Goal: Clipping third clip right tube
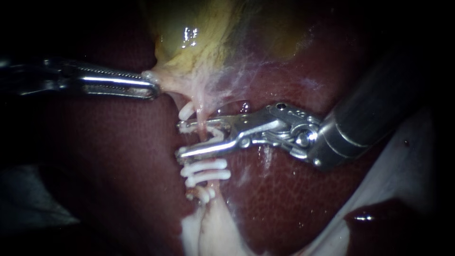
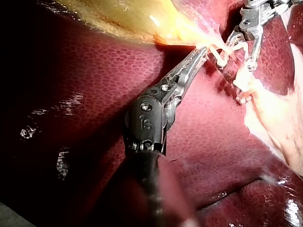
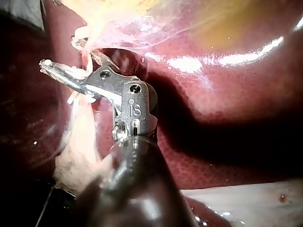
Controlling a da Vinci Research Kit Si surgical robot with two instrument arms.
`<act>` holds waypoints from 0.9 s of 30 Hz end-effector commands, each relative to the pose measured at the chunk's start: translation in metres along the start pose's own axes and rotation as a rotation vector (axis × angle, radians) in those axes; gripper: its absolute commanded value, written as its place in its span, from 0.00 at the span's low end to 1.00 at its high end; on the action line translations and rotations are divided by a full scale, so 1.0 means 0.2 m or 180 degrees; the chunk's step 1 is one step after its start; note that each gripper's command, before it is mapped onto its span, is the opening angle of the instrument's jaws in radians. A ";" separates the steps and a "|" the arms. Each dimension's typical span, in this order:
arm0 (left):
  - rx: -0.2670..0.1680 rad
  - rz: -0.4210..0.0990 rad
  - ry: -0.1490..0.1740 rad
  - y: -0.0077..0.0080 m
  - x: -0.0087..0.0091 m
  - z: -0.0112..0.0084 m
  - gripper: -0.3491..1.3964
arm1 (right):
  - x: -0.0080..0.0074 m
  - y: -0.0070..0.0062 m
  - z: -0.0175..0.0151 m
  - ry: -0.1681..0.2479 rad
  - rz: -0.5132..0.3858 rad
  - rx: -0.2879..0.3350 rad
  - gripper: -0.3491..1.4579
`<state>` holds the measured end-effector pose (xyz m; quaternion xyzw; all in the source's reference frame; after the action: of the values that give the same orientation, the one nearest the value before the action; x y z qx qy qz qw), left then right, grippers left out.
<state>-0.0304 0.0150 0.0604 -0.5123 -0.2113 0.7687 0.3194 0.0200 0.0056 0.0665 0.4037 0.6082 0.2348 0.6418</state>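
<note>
The step in hand was seating a clip on the tube [image 1: 203,121], and it looked close to firing. The right tool [image 1: 180,139] came in across the liver [image 1: 118,156] with its jaws apart and one on either side of the tube. A gap showed between them, so it was released rather than clenched. A white clip [image 1: 215,134] appeared to sit between the jaws against the tube, though how squarely it sat could not be told. The tube ran down from the pale lower end of the gallbladder [image 1: 189,38]. It already carried a clip above the jaws [image 1: 186,111] and a stack of clips below them [image 1: 206,170]. The open stretch between these was the spot the right tool had straddled.

The left tool [image 1: 154,87] was clenched on the pale tissue at the foot of the gallbladder and held it off to its own side, so the tube seemed taut and exposed.

The next move probably called for checking that both jaw tips reached past the far side of the tube. Then the right tool should close squarely without touching the neighbouring clips while the left tool held its tension.
</note>
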 end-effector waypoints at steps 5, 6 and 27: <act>0.0000 -0.0001 0.0000 0.000 0.000 0.000 0.00 | 0.010 -0.007 -0.005 0.0028 0.0037 0.0032 0.42; 0.0000 -0.0001 0.0000 0.000 0.000 0.000 0.00 | 0.011 -0.008 -0.006 0.0030 0.0041 0.0035 0.42; 0.0001 -0.0001 0.0000 0.000 0.000 0.000 0.00 | 0.013 -0.012 -0.012 0.0065 0.0220 -0.0024 0.00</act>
<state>-0.0305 0.0150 0.0605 -0.5123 -0.2112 0.7687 0.3196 0.0176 0.0068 0.0632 0.4190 0.5987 0.2640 0.6295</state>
